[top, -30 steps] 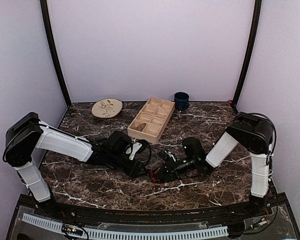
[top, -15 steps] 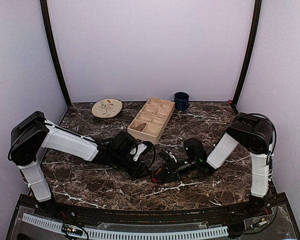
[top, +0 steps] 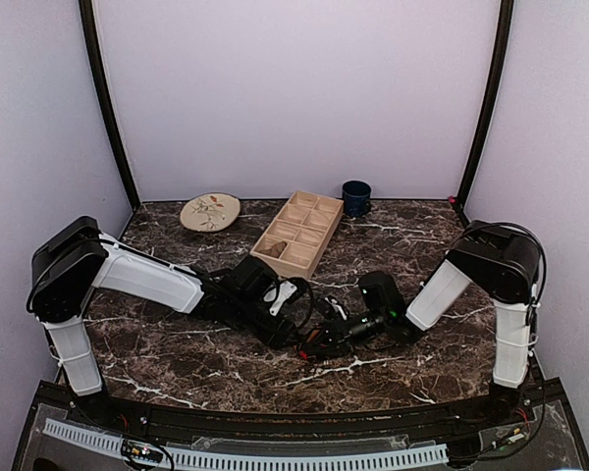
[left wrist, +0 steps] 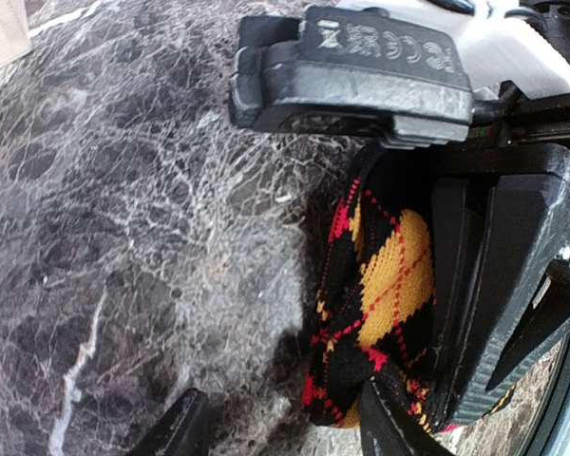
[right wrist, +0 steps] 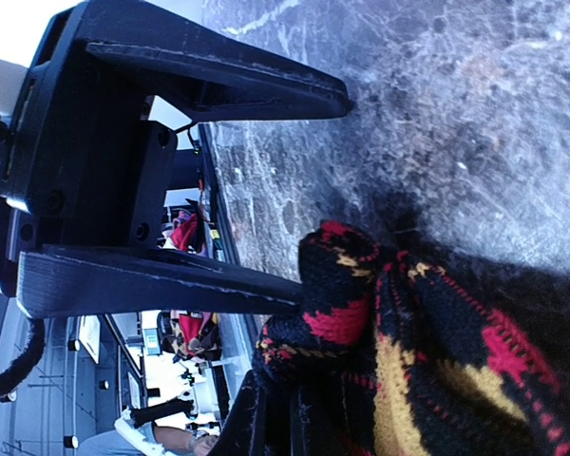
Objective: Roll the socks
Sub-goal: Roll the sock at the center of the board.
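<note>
Two arms, top view: your left end effector [top: 299, 316] and right end effector [top: 316, 343] meet low over the desk [top: 177, 363] at front centre. The argyle sock [top: 304, 351] is bunched between them.
Change, top view: over the last second your left arm has swung inward, closing on the right arm, which has barely shifted. Neither opening has altered.
Meaning: judged, the left is coming in to pin or turn the bundle. Rolling is under way, not finished.
Background, top view: tray [top: 296, 234] and mug [top: 355, 196] stand side by side at the back, the plate apart. A brownish lump in a near tray compartment is too small to name, so the tan sock is unconfirmed.
Left wrist view: your left fingers stand about half open over bare desk and hold nothing. The argyle sock [left wrist: 380, 285] lies just beside one finger, clamped from the far side by the other arm's black jaws.
Right wrist view: your right end effector is closed tight on the sock's fabric [right wrist: 408, 351]. The left end effector [right wrist: 318, 199] faces it with its fork open. Its lower fingertip is touching or just short of the folded end; you cannot tell which.
</note>
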You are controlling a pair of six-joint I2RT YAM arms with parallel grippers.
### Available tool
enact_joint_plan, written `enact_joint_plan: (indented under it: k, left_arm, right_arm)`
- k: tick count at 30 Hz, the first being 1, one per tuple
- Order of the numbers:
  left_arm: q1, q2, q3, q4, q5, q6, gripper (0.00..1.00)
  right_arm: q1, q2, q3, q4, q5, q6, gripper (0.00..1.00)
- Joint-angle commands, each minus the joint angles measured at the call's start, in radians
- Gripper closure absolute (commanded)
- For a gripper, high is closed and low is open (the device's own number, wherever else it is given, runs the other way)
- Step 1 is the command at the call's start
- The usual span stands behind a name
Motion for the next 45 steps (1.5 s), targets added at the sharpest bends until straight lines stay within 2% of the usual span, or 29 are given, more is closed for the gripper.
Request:
enact_joint_plan:
  k: [1, 9, 18, 28, 45]
  left_arm:
    - [-0.011, 0.021, 0.028, -0.025, 0.019, 0.012, 0.43]
    - [-0.028, 0.084, 0.071, -0.067, -0.01, -0.006, 0.44]
    - [-0.037, 0.129, 0.078, -0.111, -0.03, -0.055, 0.45]
    - [-0.04, 0.164, 0.081, -0.156, -0.045, -0.097, 0.47]
    - [-0.04, 0.226, 0.147, -0.272, -0.058, -0.138, 0.49]
  right_arm:
    - [0.002, 0.044, -0.027, -0.345, 0.116, -0.075, 0.96]
    - [0.002, 0.014, 0.009, -0.486, 0.181, -0.155, 0.94]
    - [0.0, -0.046, 0.034, -0.627, 0.271, -0.222, 0.85]
    - [0.0, -0.081, 0.067, -0.707, 0.321, -0.255, 0.78]
    - [-0.017, -0.173, 0.052, -0.797, 0.44, -0.307, 0.71]
